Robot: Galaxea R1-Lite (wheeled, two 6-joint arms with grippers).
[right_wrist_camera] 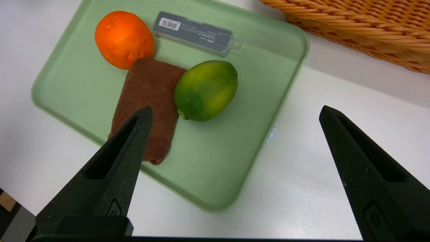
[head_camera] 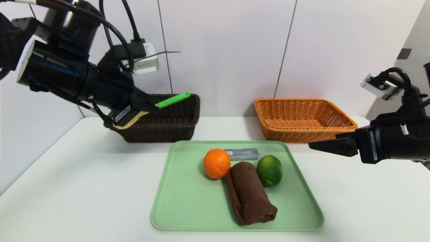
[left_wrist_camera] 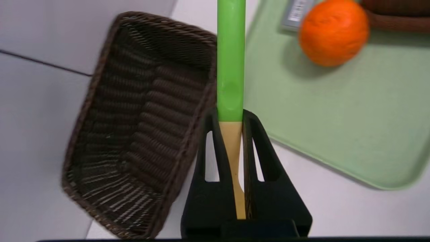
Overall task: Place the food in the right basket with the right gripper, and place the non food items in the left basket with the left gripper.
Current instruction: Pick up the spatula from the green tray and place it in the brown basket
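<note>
Tray (head_camera: pixel 188 201): an orange (head_camera: pixel 217 163), lime (head_camera: pixel 269 170), rolled brown towel (head_camera: pixel 250 193) and a grey flat pack (head_camera: pixel 242 154) were held on it.
Dark basket (head_camera: pixel 174 124): nothing was seen inside.
Orange basket (head_camera: pixel 302 117): nothing was seen inside.
Left gripper (left_wrist_camera: pixel 231 116): clamped on a kitchen utensil, green handle and tan head, raised beside the dark basket.
Right gripper (right_wrist_camera: pixel 235 114): spread wide, nothing held, beside the tray.
Both wrist views: a barcode was shown on the pack.
</note>
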